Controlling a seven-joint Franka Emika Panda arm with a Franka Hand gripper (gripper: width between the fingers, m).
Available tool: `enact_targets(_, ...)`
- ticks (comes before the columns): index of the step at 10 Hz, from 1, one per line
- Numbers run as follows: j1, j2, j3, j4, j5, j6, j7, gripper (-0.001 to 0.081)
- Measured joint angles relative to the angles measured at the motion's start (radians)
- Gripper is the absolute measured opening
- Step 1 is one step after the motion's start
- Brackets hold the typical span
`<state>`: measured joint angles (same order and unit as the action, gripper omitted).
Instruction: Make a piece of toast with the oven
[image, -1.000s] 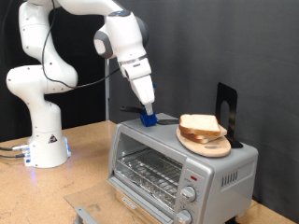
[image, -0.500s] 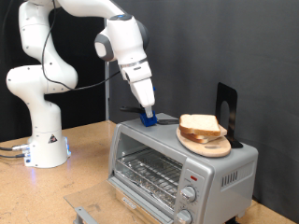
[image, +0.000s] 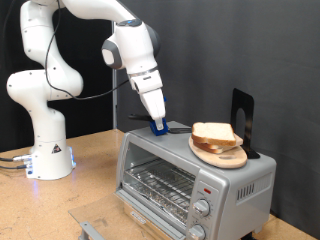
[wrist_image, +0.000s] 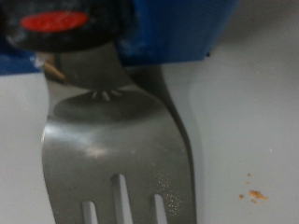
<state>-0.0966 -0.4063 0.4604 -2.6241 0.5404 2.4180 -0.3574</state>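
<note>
Exterior view | gripper (image: 158, 124) on oven (image: 190, 175) top | open over spatula (wrist_image: 112, 149) handle | toast (image: 213, 133) plated

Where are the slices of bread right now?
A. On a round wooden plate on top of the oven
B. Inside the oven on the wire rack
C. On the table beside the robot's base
A: the piece of toast lies on the wooden plate atop the oven.

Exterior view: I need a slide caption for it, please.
Gripper over a spatula atop the oven, beside toast on a wooden plate.
</note>
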Motion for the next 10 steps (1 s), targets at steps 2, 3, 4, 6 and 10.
enact_targets(2, 0.001, 0.013, 0.001, 0.000, 0.010, 0.015, -0.005, 0.0808)
enact_targets(3, 0.001, 0.017, 0.002, 0.000, 0.015, 0.020, -0.010, 0.0808)
enact_targets(4, 0.001, 0.019, 0.004, 0.000, 0.019, 0.022, -0.012, 0.0808)
enact_targets(6, 0.001, 0.020, 0.009, 0.001, 0.026, 0.023, -0.014, 0.0808)
enact_targets(10, 0.003, 0.021, 0.017, 0.002, 0.033, 0.019, -0.014, 0.0604)
